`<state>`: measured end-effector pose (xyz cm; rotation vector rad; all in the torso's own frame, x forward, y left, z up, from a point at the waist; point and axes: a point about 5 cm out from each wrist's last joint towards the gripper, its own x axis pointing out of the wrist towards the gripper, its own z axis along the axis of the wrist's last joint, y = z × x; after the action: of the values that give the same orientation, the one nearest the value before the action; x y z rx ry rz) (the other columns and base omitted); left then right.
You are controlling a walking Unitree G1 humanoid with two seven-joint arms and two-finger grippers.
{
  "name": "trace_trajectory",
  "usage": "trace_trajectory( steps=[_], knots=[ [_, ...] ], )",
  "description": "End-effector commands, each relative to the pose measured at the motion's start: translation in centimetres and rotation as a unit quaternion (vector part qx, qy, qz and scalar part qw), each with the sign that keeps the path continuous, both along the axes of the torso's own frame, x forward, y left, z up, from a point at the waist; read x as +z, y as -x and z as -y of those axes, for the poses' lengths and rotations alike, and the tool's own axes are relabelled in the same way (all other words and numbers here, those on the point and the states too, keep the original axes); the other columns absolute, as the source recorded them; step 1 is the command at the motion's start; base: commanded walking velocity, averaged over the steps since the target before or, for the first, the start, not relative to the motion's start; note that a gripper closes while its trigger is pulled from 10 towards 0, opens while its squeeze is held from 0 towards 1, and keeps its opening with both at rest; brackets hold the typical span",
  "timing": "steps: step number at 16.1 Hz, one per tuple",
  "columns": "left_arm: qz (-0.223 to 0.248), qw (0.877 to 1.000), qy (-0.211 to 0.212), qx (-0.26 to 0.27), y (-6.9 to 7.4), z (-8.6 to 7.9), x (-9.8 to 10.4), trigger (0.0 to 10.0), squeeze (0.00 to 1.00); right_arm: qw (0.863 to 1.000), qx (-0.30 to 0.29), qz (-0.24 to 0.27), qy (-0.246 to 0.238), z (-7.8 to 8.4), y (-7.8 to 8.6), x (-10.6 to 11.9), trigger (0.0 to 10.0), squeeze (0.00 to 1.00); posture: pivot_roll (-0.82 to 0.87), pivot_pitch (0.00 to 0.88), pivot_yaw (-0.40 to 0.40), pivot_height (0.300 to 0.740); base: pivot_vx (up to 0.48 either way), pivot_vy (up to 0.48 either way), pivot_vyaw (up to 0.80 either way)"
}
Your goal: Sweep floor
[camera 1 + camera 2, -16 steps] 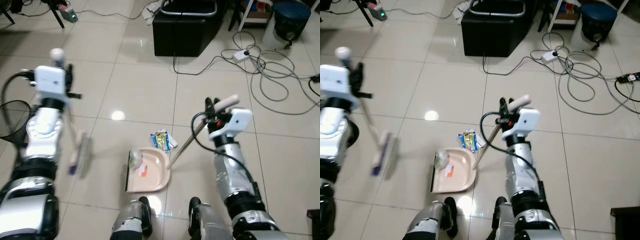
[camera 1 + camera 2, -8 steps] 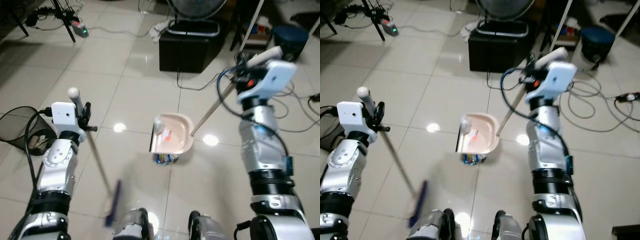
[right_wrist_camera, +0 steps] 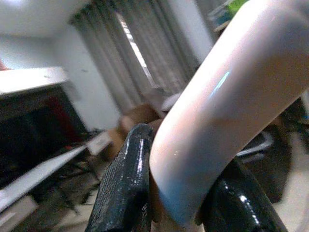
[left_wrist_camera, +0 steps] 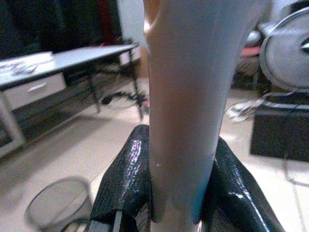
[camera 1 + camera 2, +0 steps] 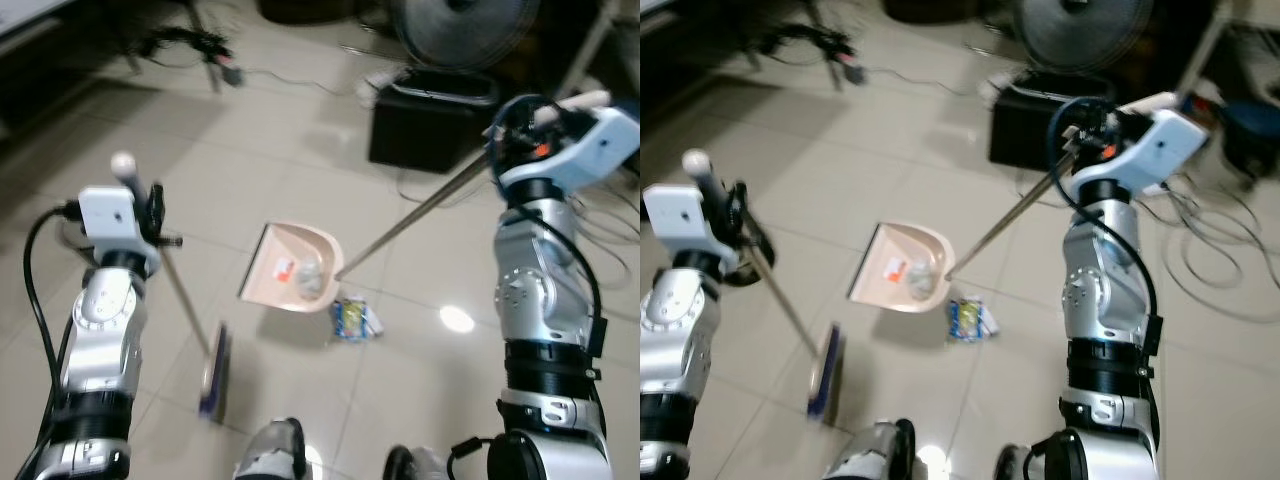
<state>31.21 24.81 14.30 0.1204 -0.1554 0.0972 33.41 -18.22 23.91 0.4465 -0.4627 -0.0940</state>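
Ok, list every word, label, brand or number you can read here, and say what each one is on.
No text can be read in these pictures.
Snack wrapper on the floor beside the dustpan: printed in blue and yellow, too small and blurred to read.
Scrap with a red mark inside the dustpan: too small to read.

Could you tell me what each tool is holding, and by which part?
The left tool is shut on the broom near the top of its handle. The right tool is shut on the dustpan at its handle's upper end.
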Motion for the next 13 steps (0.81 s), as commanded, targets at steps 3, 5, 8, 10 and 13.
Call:
trace_trajectory(
  steps=[3, 5, 8, 10, 13],
  knots=[
    [0.019, 1.000, -0.009, 0.001, 0.3, 0.4, 1.0, 10.0, 0.00, 0.999, 0.012, 0.030, -0.016, -0.3, 0.4, 1.8, 10.0, 0.00, 0.00, 0.064, 0.079, 0.740, 0.000, 0.000, 0.78],
    [0.018, 1.000, -0.010, -0.018, 0.4, 1.2, 1.1, 10.0, 0.00, 0.999, 0.009, 0.031, 0.006, -0.3, 0.4, 2.3, 10.0, 0.00, 0.00, 0.065, 0.078, 0.740, 0.000, 0.000, 0.78],
    [0.018, 0.999, -0.020, -0.045, 0.7, 2.6, 1.2, 10.0, 0.00, 0.999, -0.003, 0.025, 0.028, -0.3, 0.5, 2.6, 10.0, 0.00, 0.00, 0.060, 0.081, 0.740, 0.223, 0.000, 0.00],
    [0.009, 0.998, -0.033, -0.047, 0.7, 3.0, 1.0, 10.0, 0.00, 0.999, -0.005, 0.027, 0.029, -0.2, 0.4, 3.0, 10.0, 0.00, 0.00, 0.059, 0.085, 0.740, 0.411, 0.000, 0.00],
    [-0.001, 0.998, -0.034, -0.046, 1.1, 3.3, 0.5, 10.0, 0.00, 0.999, -0.007, 0.027, 0.029, -0.1, 0.4, 3.3, 10.0, 0.00, 0.00, 0.061, 0.083, 0.740, 0.442, 0.000, 0.00]
  ],
)
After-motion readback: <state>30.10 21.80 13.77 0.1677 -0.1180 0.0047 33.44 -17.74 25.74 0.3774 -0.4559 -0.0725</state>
